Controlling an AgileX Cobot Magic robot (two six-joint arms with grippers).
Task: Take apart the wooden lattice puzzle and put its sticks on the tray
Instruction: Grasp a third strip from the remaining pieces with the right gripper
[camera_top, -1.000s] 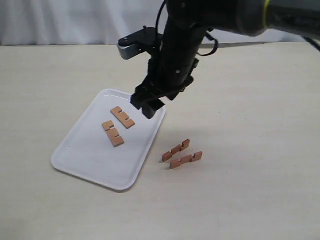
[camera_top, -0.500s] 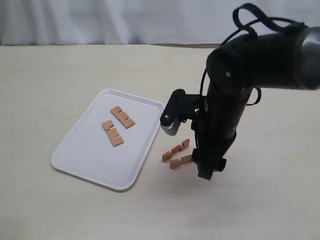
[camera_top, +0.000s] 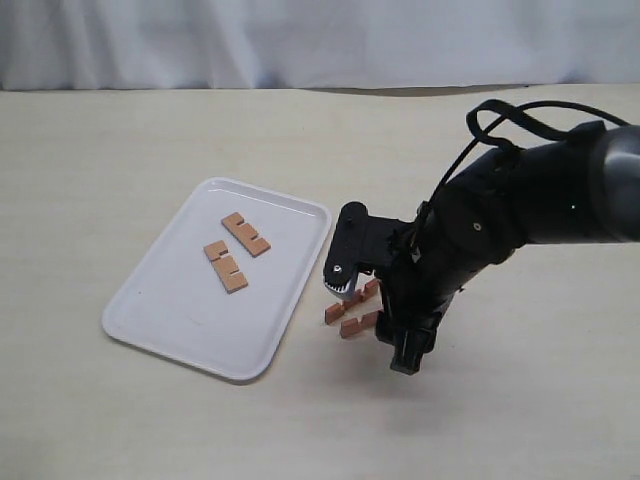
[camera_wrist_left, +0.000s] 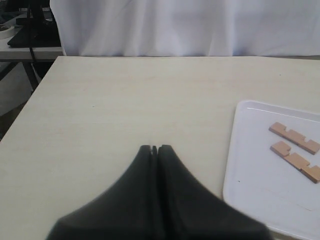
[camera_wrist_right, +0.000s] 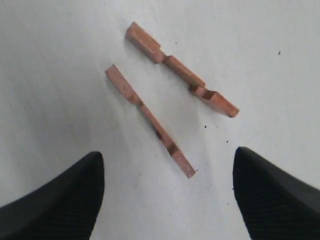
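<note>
The sticks (camera_wrist_right: 150, 120) are reddish-brown wood, matt, with darker, rougher cut faces in the notches. The tray (camera_top: 170, 335) is smooth white plastic with a soft sheen along its rim. The worktop (camera_top: 120, 150) looks like pale laminate with fine wood-grain streaks, matt. Behind it hangs white cloth (camera_top: 300, 40), softly folded. The right arm (camera_top: 530, 210) has a black casing with a dull gloss, and its cable (camera_top: 487, 103) looks rubbery. The jaws of the right gripper (camera_wrist_right: 166, 165) are black with a finely dotted surface; those of the left gripper (camera_wrist_left: 154, 149) look smooth matt black.

4 notched wooden sticks (camera_top: 245, 233), 1 white tray (camera_top: 180, 300), 1 table (camera_top: 120, 150)
</note>
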